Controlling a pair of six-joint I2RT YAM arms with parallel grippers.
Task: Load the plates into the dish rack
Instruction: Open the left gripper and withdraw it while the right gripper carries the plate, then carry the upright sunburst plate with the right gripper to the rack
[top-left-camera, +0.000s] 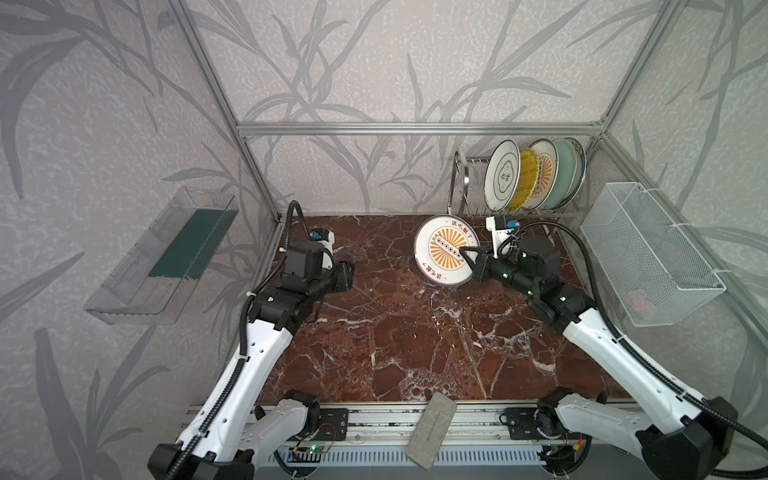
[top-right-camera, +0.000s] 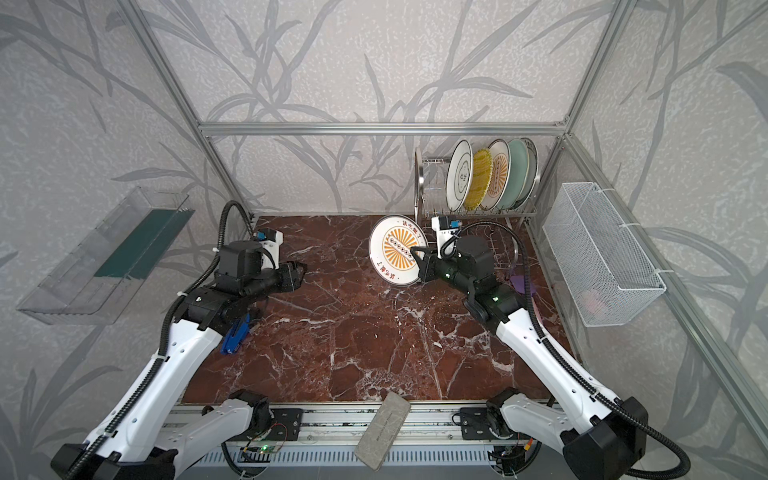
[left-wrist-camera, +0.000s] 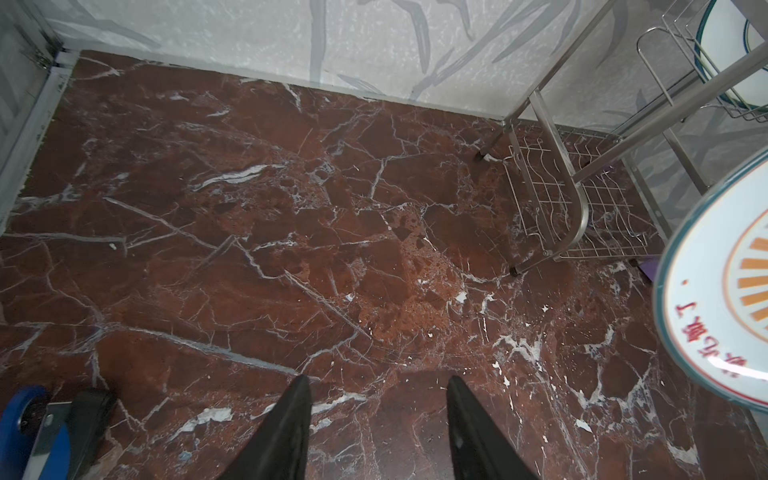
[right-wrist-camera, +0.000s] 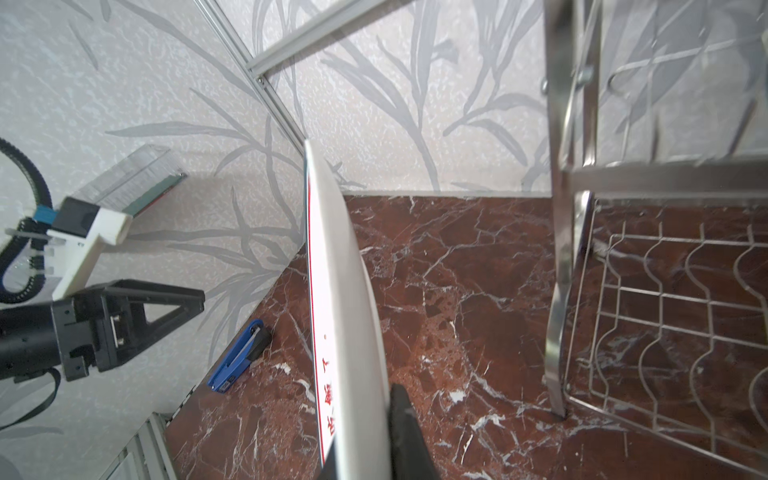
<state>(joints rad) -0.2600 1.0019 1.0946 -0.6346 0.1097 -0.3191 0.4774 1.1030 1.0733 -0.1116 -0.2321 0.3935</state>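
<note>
A white plate with an orange sunburst (top-left-camera: 441, 266) (top-right-camera: 392, 266) (right-wrist-camera: 336, 270) hangs tilted on edge above the marble, left of the dish rack (top-left-camera: 457, 183) (top-right-camera: 419, 183) (right-wrist-camera: 569, 208). My right gripper (top-left-camera: 463, 252) (top-right-camera: 415, 250) (right-wrist-camera: 365, 415) is shut on its rim. Several plates stand upright in the rack's upper tier: a white one with black rings (top-left-camera: 502, 174), a yellow one (top-left-camera: 527, 174), a second sunburst one (top-left-camera: 543, 170) and a mint one (top-left-camera: 565, 170). My left gripper (top-left-camera: 347, 274) (left-wrist-camera: 378, 380) hovers open and empty over the left of the table.
A clear plastic tray (top-left-camera: 162, 257) hangs on the left wall and a white mesh basket (top-left-camera: 648, 249) on the right wall. A blue tool (top-right-camera: 235, 334) lies by the left arm. A grey pad (top-left-camera: 430, 430) rests on the front rail.
</note>
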